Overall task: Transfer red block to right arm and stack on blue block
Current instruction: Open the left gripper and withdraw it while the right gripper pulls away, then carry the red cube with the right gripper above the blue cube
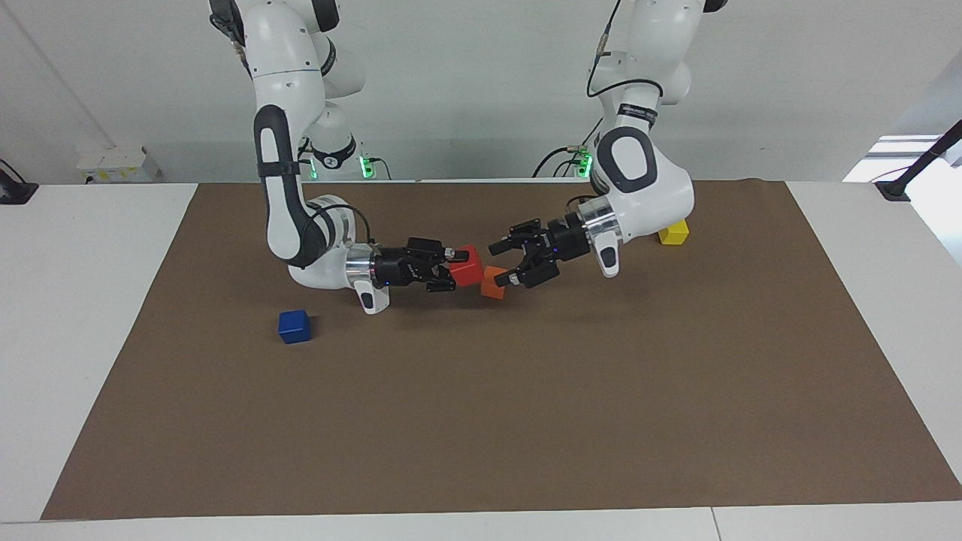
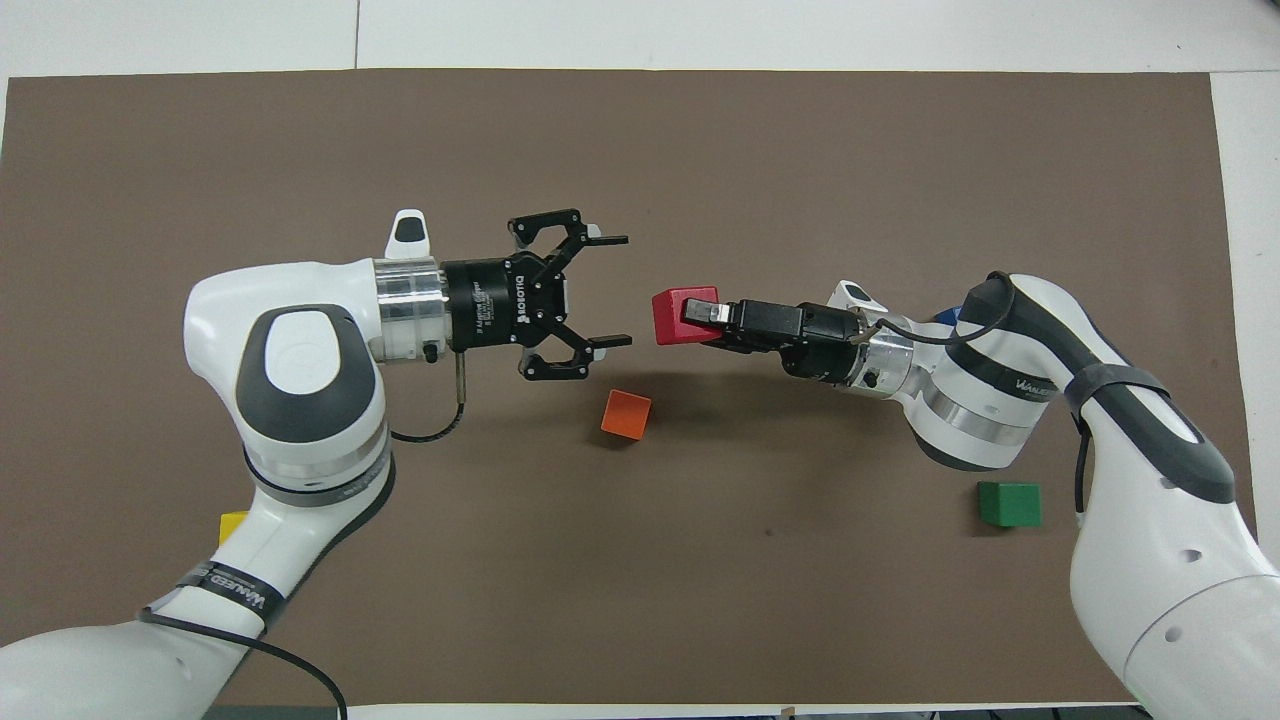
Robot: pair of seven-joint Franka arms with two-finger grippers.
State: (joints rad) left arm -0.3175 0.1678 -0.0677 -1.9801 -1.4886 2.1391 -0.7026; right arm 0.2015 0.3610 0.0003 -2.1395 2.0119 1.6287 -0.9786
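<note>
Right gripper (image 2: 700,322) clamps the red block (image 2: 678,312) mid-desk; left gripper (image 2: 612,290) spread wide, just beside it, holding nothing.

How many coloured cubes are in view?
5. The red block is held up in the right gripper. On the mat: orange cube, green cube, blue block, and yellow cube, partly hidden by the left arm.

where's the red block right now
The red block is up in the air mid-table, clamped in the right gripper, above the orange cube, facing the open left gripper.
</note>
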